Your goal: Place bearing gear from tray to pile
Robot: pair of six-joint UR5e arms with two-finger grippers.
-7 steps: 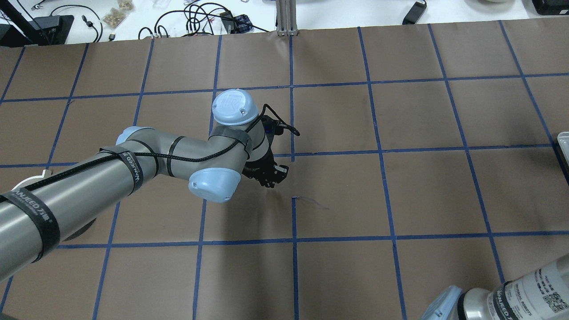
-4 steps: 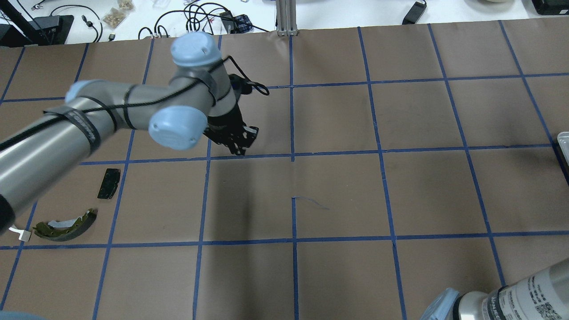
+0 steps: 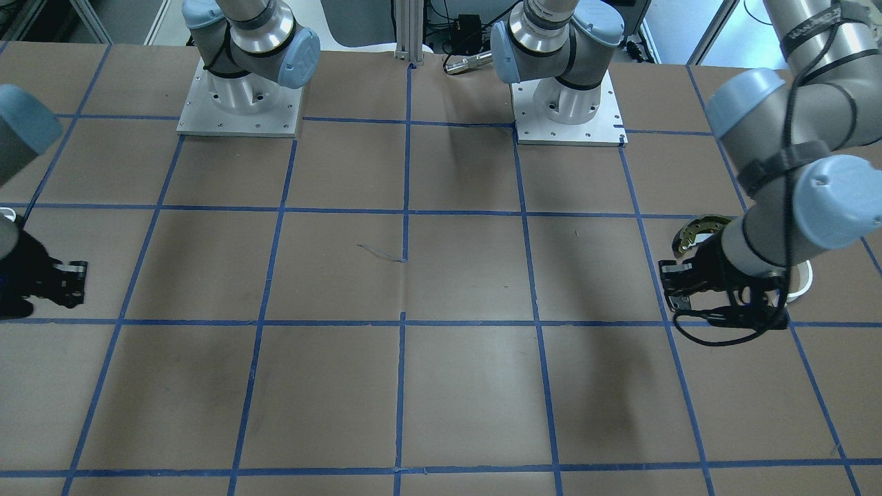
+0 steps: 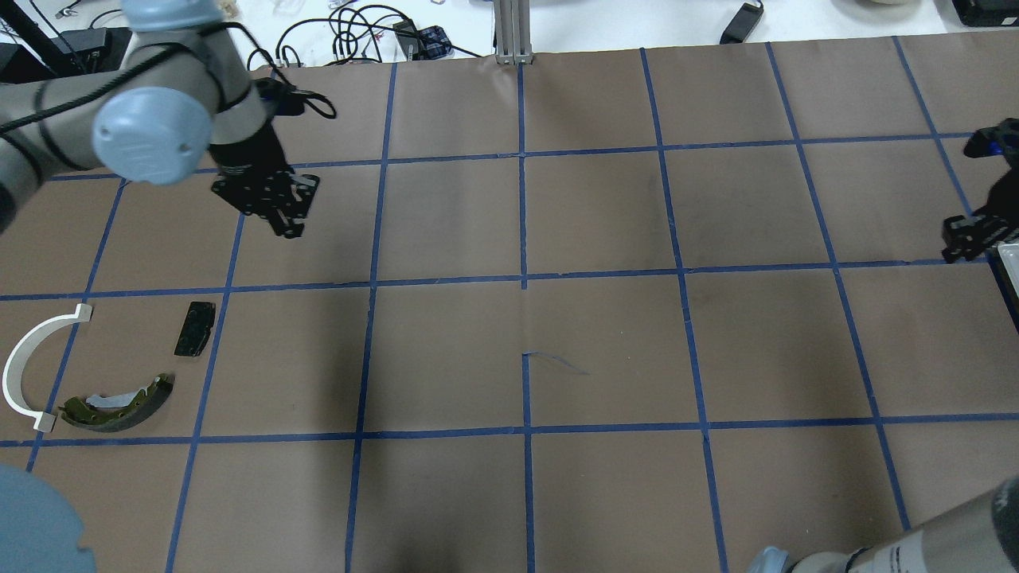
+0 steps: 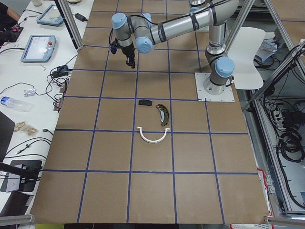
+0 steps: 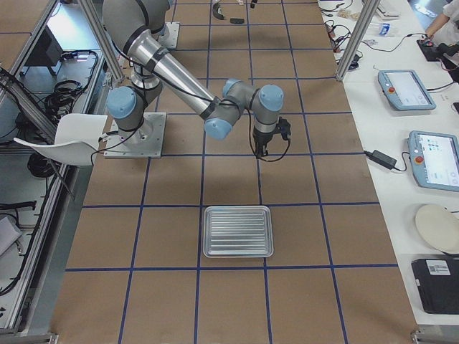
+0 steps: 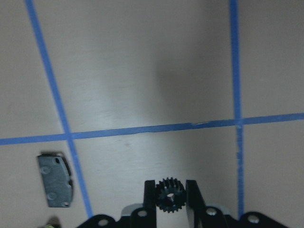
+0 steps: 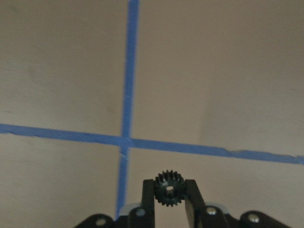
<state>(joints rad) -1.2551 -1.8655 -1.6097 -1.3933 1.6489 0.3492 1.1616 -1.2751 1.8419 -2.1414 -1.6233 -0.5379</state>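
My left gripper (image 4: 285,221) is shut on a small black bearing gear (image 7: 166,194) and hovers above the table, beyond and to the right of the pile. The pile lies at the left: a white plastic arc (image 4: 30,362), an olive-gold brake shoe (image 4: 119,400) and a black pad (image 4: 195,328). The pad also shows in the left wrist view (image 7: 56,180). My right gripper (image 4: 957,239) is shut on a second black gear (image 8: 168,188), beside the tray (image 4: 1009,263) at the right edge. The whole tray (image 6: 238,231) shows in the exterior right view.
Brown paper with a blue tape grid covers the table (image 4: 605,350). Cables and small items (image 4: 350,36) lie on the white bench past the far edge. The two arm bases (image 3: 238,103) stand on plates at the robot's side.
My left arm has swung from the table's middle to the far left with its gear, uncovering the pile. My right gripper has come into view at the right edge.
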